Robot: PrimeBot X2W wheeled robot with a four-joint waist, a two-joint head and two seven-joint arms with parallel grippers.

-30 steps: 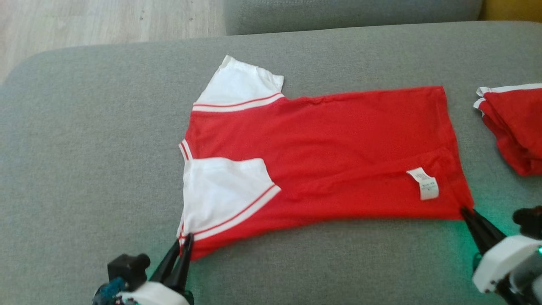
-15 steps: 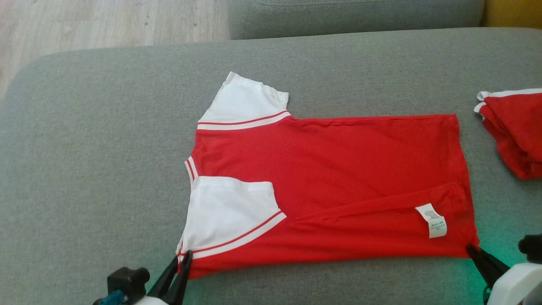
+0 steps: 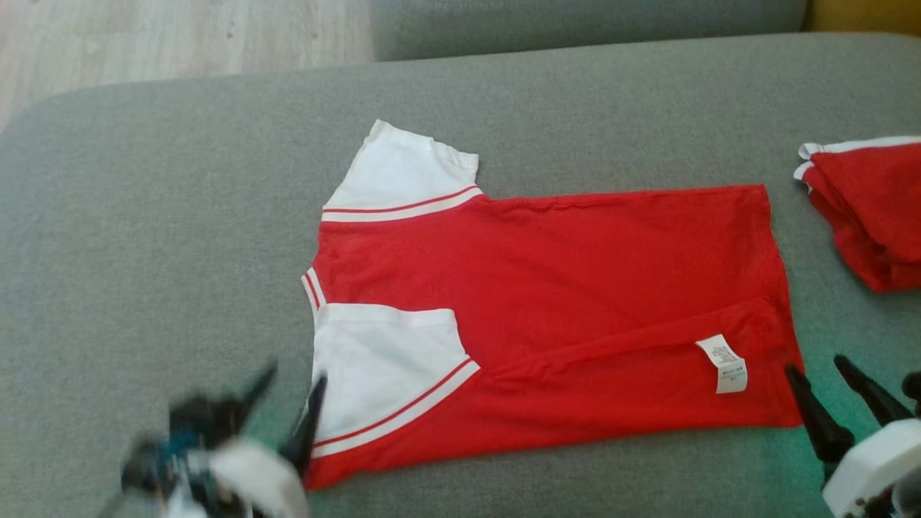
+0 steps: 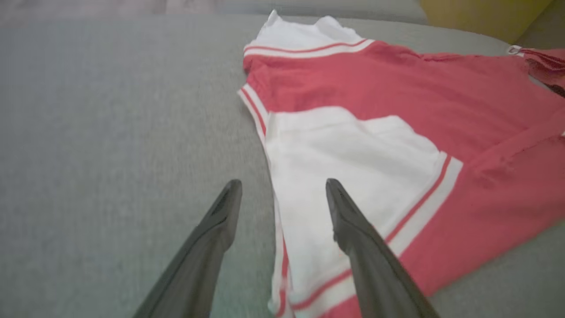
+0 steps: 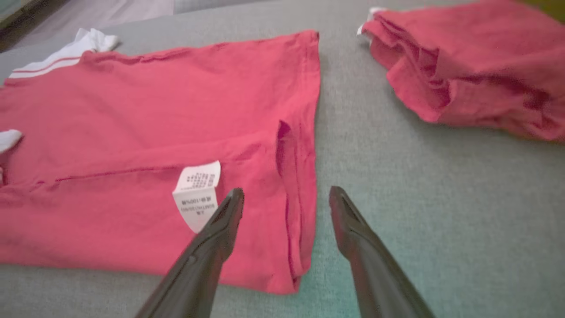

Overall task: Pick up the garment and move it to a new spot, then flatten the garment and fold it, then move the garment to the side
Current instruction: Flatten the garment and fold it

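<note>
Lying flat mid-frame on grey cushion (image 3: 144, 216): red garment (image 3: 561, 288). Left claw (image 3: 296, 374) spread lower left; right claw (image 3: 814, 363) spread lower right.

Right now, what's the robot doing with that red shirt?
The robot is working on a red shirt with white sleeves, which lies spread out on a grey cushion. Its left gripper is at the near sleeve corner and its right gripper at the near hem corner, both with jaws open and gripping nothing. The near edge looks folded over, showing a white label. Another red garment sits folded off to the right.
</note>
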